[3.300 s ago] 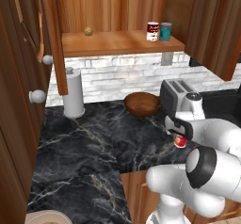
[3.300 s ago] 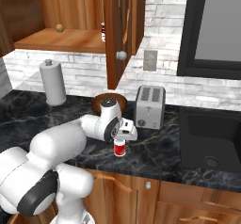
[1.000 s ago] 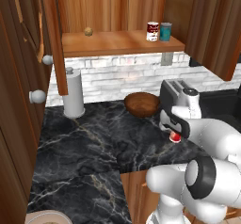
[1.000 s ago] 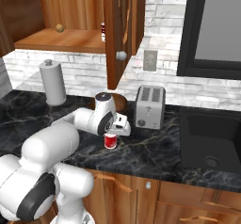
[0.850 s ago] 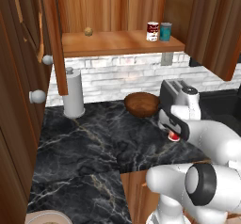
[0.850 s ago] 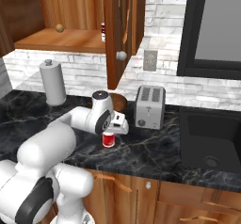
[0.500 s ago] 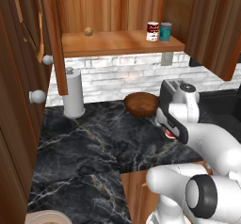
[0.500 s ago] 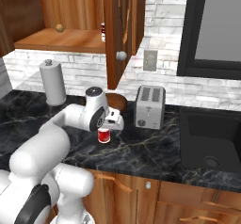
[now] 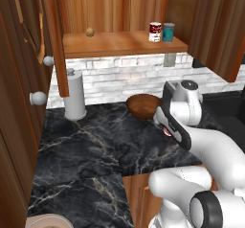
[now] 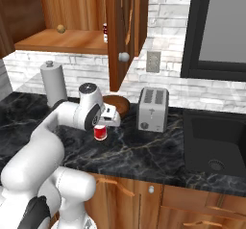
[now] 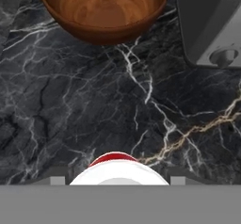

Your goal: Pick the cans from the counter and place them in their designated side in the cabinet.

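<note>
Reddish-brown wood forms the open cabinet above the worktop; on its plank shelf, toward the right end, a dark red-and-white can stands just beside a teal-blue can, and a small round tan object sits well apart near the shelf's left end. One cabinet door with a round knob hangs open over the back of the worktop in the right base view.

The black marble counter with thin white veins lies bare across its front and left part, with open room there. Along its back edge stand a grey paper-towel roll on a stand, a brown wooden bowl and a silver two-slot toaster; the bowl holds nothing.

The white arm's gripper is clamped on the brighter red-and-white can, which hangs straight below the hand. The can is upright, in front of the bowl and left of the toaster; whether its base touches the marble I cannot tell.
</note>
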### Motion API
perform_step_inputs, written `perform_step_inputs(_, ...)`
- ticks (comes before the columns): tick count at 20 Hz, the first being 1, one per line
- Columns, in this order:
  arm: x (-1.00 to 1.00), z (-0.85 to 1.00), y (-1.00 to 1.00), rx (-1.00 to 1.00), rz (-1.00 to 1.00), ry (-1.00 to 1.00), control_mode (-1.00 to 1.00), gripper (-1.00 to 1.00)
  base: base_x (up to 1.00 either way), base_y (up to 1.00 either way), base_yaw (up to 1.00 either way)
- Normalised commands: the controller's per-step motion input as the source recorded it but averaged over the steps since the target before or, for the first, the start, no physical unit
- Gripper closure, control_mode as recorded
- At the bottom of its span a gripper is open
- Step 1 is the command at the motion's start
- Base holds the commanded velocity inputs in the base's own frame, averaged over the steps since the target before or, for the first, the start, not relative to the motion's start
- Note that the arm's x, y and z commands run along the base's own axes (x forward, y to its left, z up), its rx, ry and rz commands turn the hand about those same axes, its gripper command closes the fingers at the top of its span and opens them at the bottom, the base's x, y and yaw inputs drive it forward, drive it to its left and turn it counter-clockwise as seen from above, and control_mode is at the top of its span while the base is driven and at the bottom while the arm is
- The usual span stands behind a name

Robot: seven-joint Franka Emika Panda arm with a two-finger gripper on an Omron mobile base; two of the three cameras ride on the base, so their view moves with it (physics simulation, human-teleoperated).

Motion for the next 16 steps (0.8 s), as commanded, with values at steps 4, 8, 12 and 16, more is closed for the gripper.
perform_step_inputs(4,-0.01,0.29,0.15,0.01,0.03,-0.05,-1.00,1.00,0.00,0.00,0.00)
perform_step_inputs(8,-0.05,0.25,0.18,0.00,0.02,-0.07,-1.00,1.00,0.00,0.00,0.00)
perform_step_inputs(12,-0.04,0.29,0.20,0.00,0.02,-0.07,-1.00,1.00,0.00,0.00,0.00)
perform_step_inputs(16,-0.05,0.30,0.17,0.00,0.02,-0.11,-1.00,1.00,0.00,0.00,0.00)
